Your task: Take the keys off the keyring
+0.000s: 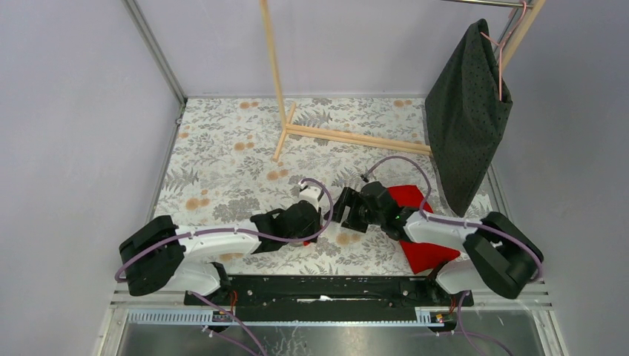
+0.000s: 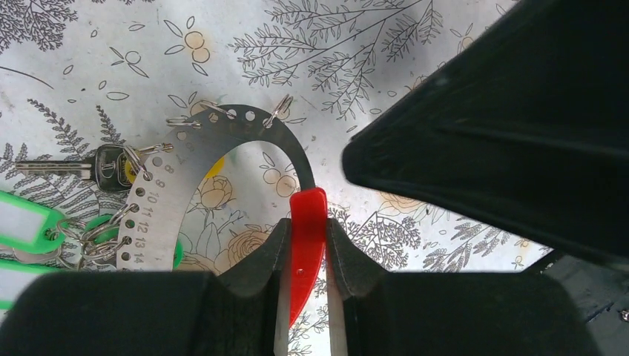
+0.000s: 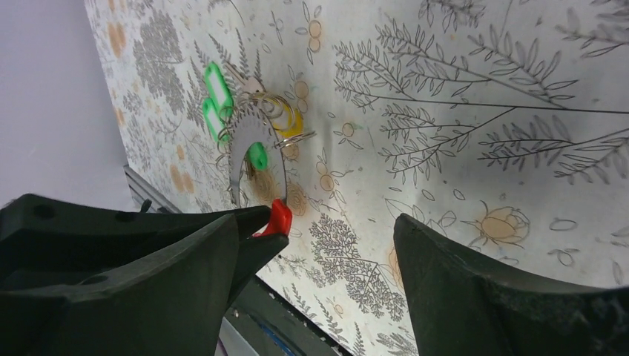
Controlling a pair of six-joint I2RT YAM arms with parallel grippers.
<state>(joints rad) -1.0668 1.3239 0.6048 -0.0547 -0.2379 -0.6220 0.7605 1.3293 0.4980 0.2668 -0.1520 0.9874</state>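
Holding step, extraction not yet begun: left gripper (image 2: 306, 239) is pinched tight on the red tab (image 2: 308, 211) at one end of the keyring (image 2: 157, 194), fingers (image 2: 268, 256) pressed to both faces of the tab with no gap. Keyring is a flat metal arc with numbered holes, curving up and away from the red tab over the floral table (image 2: 415, 44); can't tell if it rests on the surface or hangs just above it. Dark-headed key (image 2: 110, 167) sits on a split ring partway along the arc from the red tab, blade pointing away from it. Green tags (image 2: 22, 222) are bunched just below that key, also on the far side of the arc from the tab. Yellow piece (image 3: 294, 122) shows behind the arc beyond the tab, too small to call. Right gripper (image 3: 320, 236) is spread wide with nothing in it, hovering just beside the red tab on the side opposite the key. Judgement: ring is braced and the first key pull is next. That calls for the right gripper to cross the arc from the red tab to the key, narrow its jaws to the small key head, and grip that rather than the tags or the plate, with the left's clamp on the tab as anchor
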